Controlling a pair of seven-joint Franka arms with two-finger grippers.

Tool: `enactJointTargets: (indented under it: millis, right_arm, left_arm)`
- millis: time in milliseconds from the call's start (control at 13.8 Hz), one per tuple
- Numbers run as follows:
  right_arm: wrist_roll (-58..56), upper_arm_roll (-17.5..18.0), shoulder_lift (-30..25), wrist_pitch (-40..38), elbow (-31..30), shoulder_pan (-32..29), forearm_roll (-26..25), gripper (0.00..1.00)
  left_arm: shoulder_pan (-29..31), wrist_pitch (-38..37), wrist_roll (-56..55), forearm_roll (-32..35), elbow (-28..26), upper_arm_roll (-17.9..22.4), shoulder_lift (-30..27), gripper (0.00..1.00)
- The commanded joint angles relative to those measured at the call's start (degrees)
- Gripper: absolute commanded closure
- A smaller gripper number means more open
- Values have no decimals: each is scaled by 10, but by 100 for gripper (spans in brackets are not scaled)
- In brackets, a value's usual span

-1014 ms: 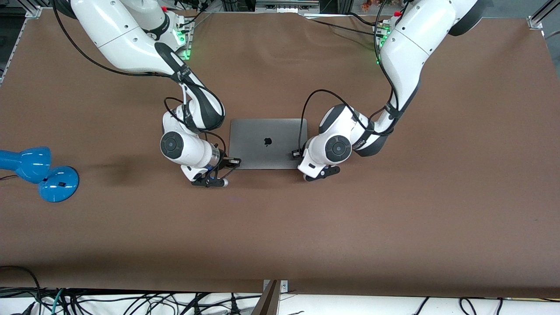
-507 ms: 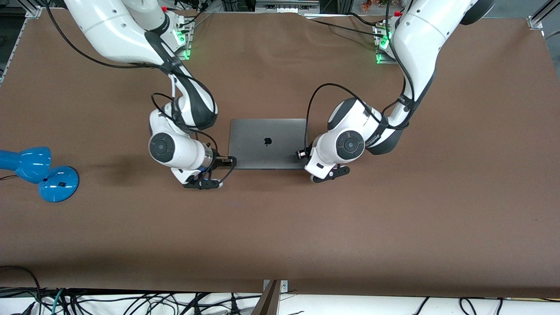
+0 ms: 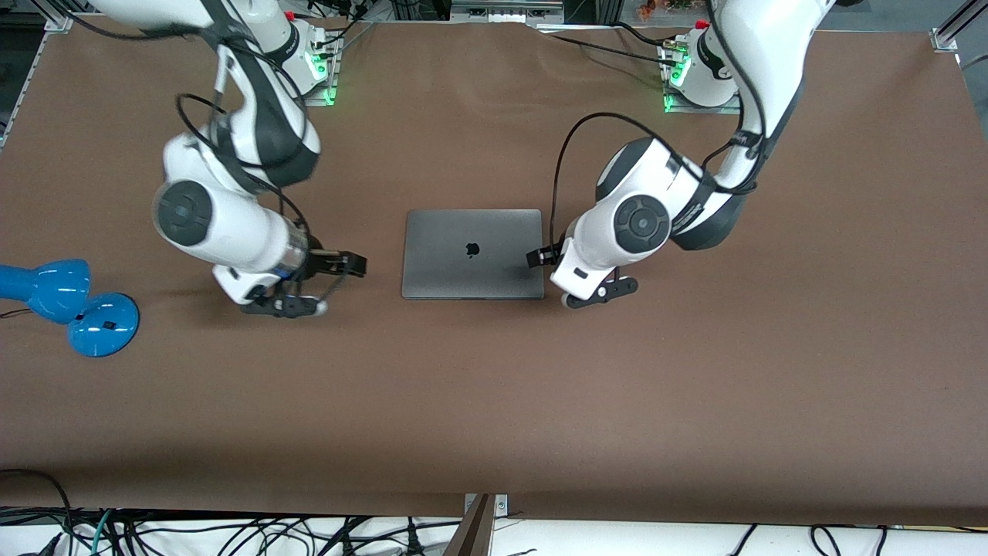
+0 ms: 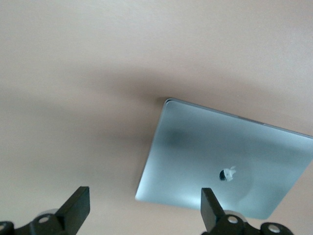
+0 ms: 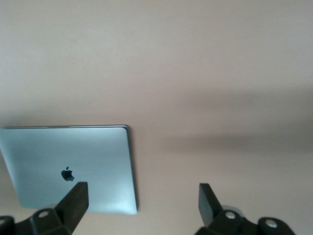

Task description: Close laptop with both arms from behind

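The laptop (image 3: 472,253) lies closed and flat in the middle of the brown table, grey lid up with the black apple logo showing. It also shows in the left wrist view (image 4: 230,161) and the right wrist view (image 5: 68,166). My right gripper (image 3: 343,265) is open and empty over bare table, apart from the laptop toward the right arm's end. My left gripper (image 3: 539,256) is open and empty, close beside the laptop's edge at the left arm's end. In both wrist views the gripper (image 4: 144,208) (image 5: 142,198) holds nothing between its fingers.
A blue desk lamp (image 3: 69,303) lies at the table's edge at the right arm's end. Cables hang below the table's edge nearest the front camera. The table (image 3: 494,401) is a wide brown surface.
Both grippers have drawn away from the laptop's sides. The right arm has swung well toward its end of the table and risen; the left moved off a little. The laptop stays closed.
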Motion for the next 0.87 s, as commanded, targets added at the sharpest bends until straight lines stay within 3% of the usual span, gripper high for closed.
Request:
enactJointTargets:
  millis: [0, 290, 579, 796]
  right_arm:
    - [-6, -19, -73, -43, -14, -25, -10, 0]
    - [-11, -62, -116, -111, 13, -26, -65, 0]
    - [-88, -99, -141, -167, 29, -26, -57, 0]
    - [-94, -124, -155, -198, 25, -27, -56, 0]
  left_arm:
    - [16, -39, 26, 20, -48, -6, -77, 0]
    - [38, -74, 77, 22, -47, -4, -123, 0]
    - [97, -103, 152, 23, -47, -3, -166, 0]
    - [117, -141, 195, 74, -36, -3, -192, 0]
